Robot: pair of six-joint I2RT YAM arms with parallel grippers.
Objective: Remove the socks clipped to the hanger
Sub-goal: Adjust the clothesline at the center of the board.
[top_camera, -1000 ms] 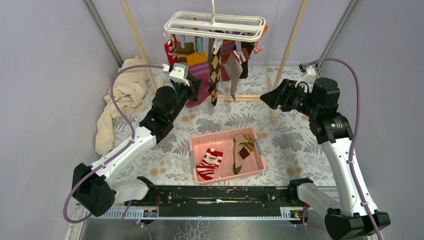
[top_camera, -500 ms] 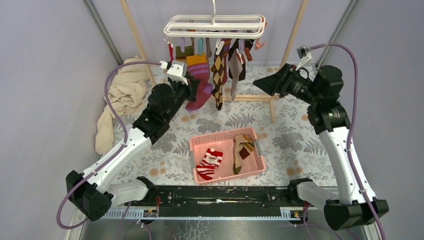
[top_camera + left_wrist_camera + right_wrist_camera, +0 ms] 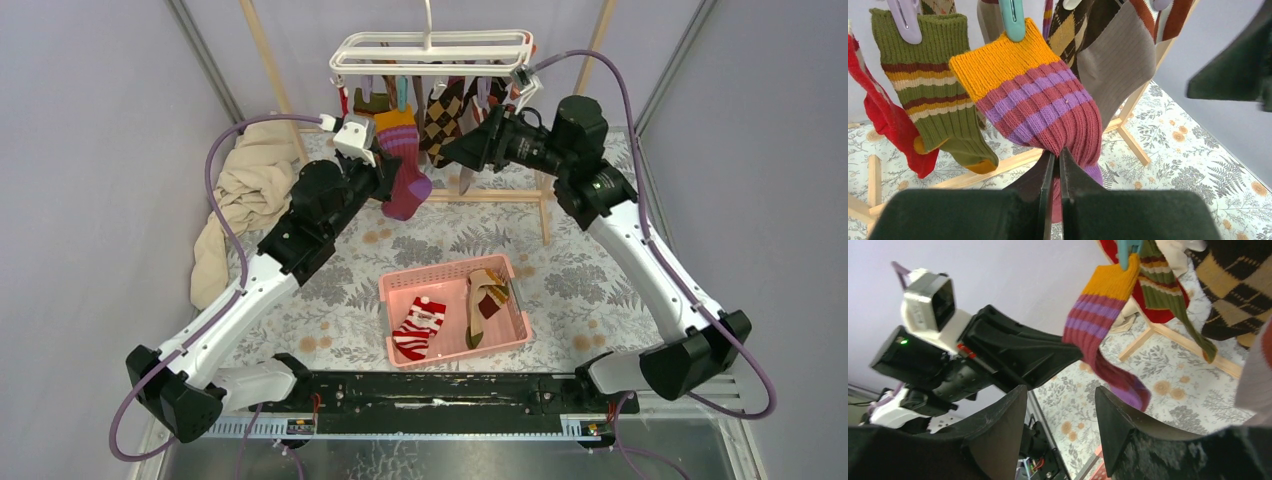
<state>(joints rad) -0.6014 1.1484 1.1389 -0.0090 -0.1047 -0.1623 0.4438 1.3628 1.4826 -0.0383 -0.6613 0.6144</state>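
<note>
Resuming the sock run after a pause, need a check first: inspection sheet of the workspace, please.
Surface: floral-print table cover, lying flat.
Job's things: white plastic multi-bar hanger holds several socks; orange-cuffed purple-striped knit sock hangs from a teal clip; pink plastic basket holds a red-white striped sock and a brown-tan sock.
Clutter: beige cloth heap at the left wall.
Grippers: left gripper shut on the orange-cuffed sock; right gripper open, empty, close by.
Cables: purple cables loop above both arms.
Surroundings: wooden rail frame, grey walls.
</note>
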